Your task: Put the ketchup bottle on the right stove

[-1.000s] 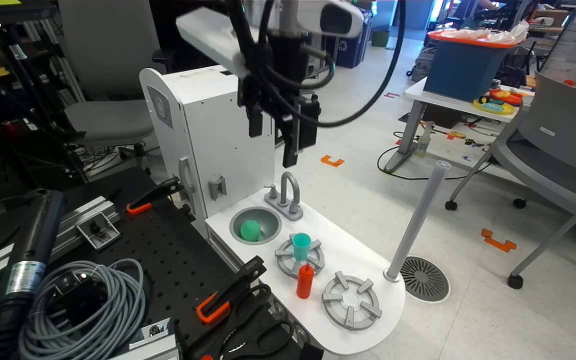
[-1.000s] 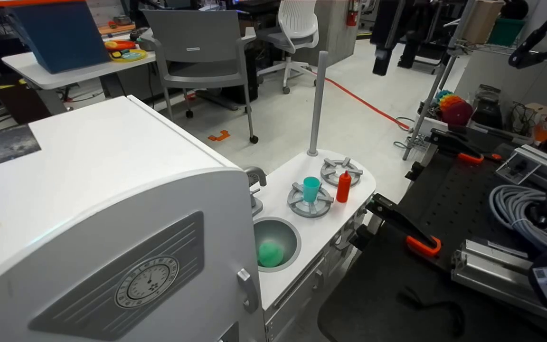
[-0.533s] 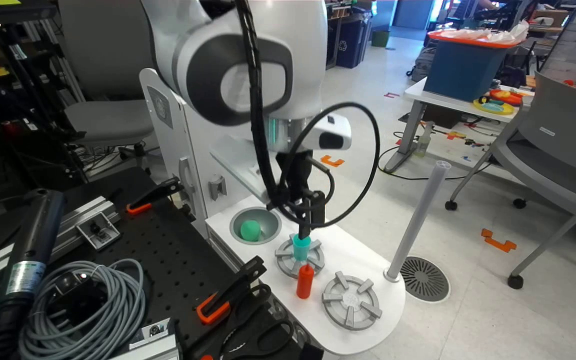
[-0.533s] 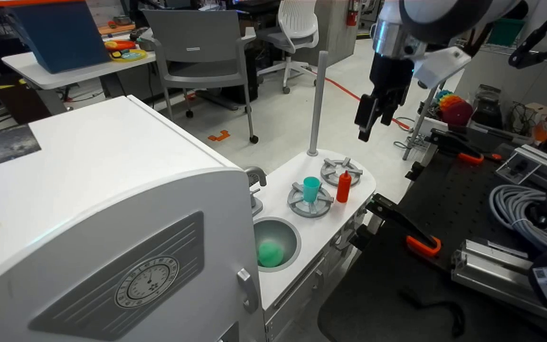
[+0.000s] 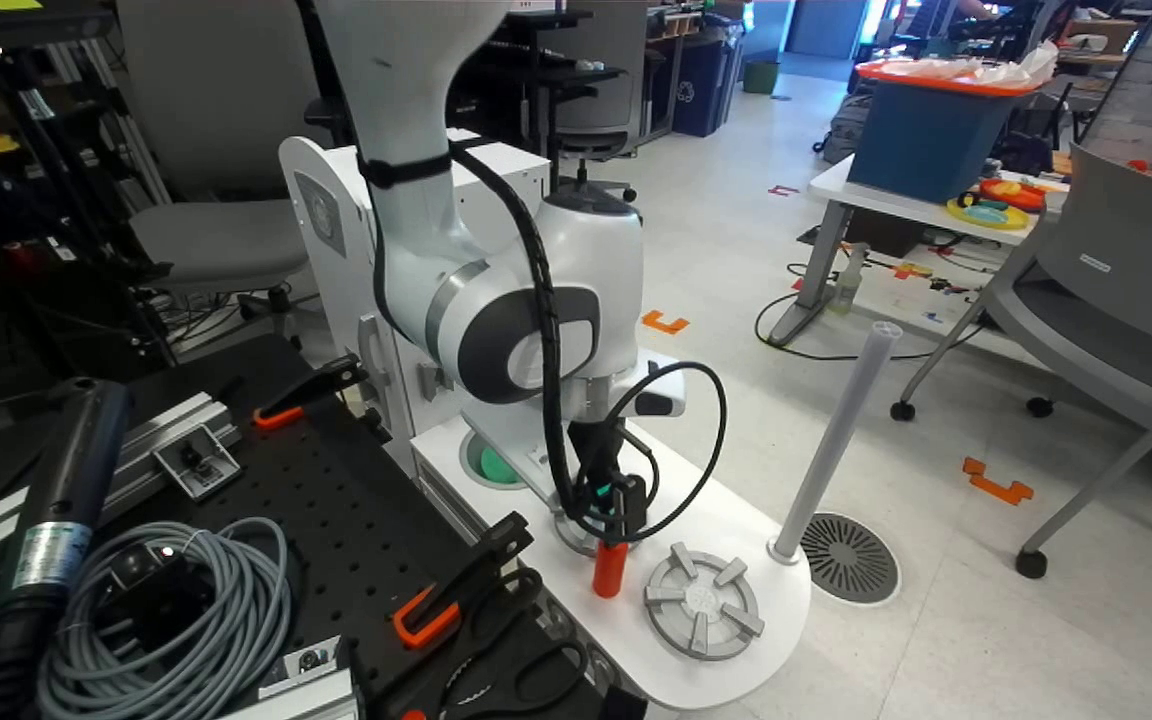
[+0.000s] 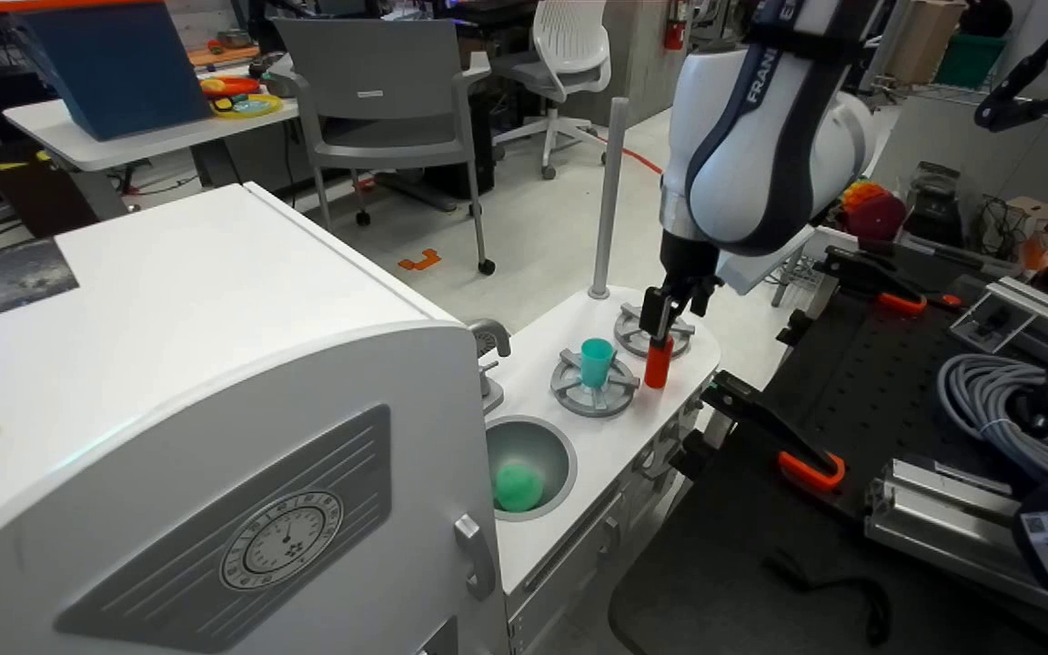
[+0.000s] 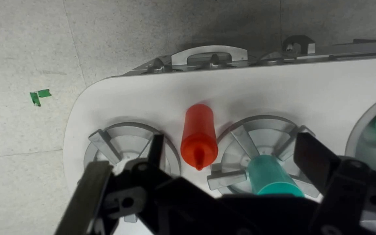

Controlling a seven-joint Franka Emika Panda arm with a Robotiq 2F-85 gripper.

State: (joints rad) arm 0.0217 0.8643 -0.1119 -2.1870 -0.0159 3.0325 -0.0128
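Observation:
The red ketchup bottle (image 5: 609,572) stands upright on the white counter between two grey burners; it also shows in an exterior view (image 6: 658,366) and the wrist view (image 7: 199,137). The right stove (image 5: 704,605) is the spoked burner at the counter's rounded end; it shows at the left of the wrist view (image 7: 108,148), partly behind a finger. My gripper (image 7: 229,142) is open and empty. It points down at the bottle's top and hides its tip in both exterior views (image 5: 624,512) (image 6: 680,317). In the wrist view the bottle lies between the fingers' lines, nearer the left finger.
A teal cup (image 6: 596,362) stands on the neighbouring burner (image 6: 579,400), close to the bottle. A grey sink (image 6: 560,446) holds a green ball (image 6: 518,487). A grey post (image 5: 836,450) rises near the right stove. A tall white cabinet (image 6: 215,264) stands beyond the sink.
The arm has come down a long way to the counter, and the gripper is now at the bottle's top. The bottle and the cup have not moved.

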